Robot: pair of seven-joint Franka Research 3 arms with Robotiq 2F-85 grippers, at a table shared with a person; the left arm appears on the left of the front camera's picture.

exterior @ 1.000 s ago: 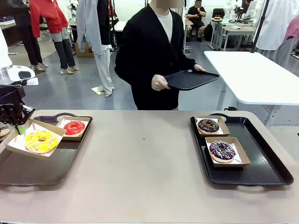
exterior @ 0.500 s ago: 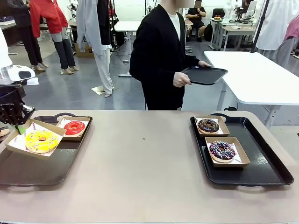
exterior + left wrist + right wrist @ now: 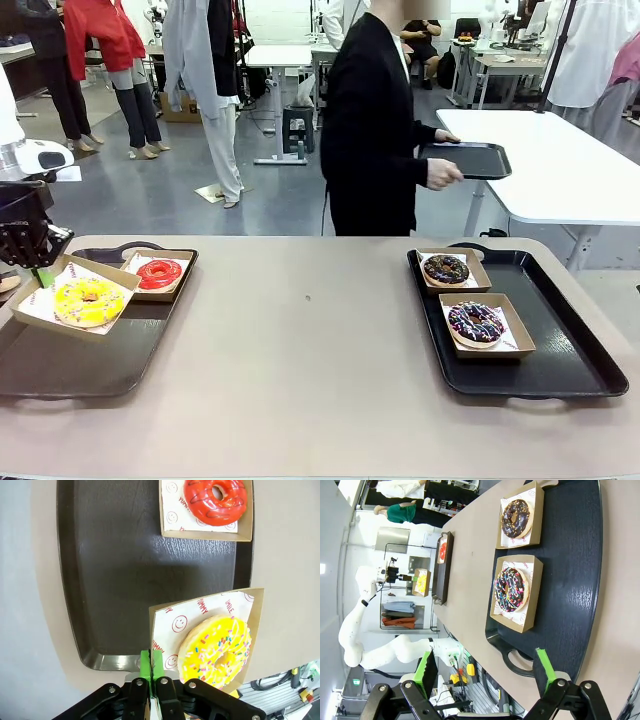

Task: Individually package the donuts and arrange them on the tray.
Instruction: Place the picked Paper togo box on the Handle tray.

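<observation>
My left hand (image 3: 154, 686) is pinched shut on the edge of the cardboard box (image 3: 160, 630) holding the yellow donut (image 3: 216, 650), at the left edge of the front view. On the dark tray (image 3: 110, 565) below sits the boxed red donut (image 3: 215, 499). My right hand (image 3: 485, 672) is open beside the right tray (image 3: 572, 587), where the chocolate donut (image 3: 516, 517) and sprinkled purple donut (image 3: 510, 590) rest in boxes on the surface (image 3: 300, 340).

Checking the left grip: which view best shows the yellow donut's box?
The left wrist view: the yellow donut's box is close, fingers pinching its edge. The front view shows it smaller; the right wrist view, tiny.
</observation>
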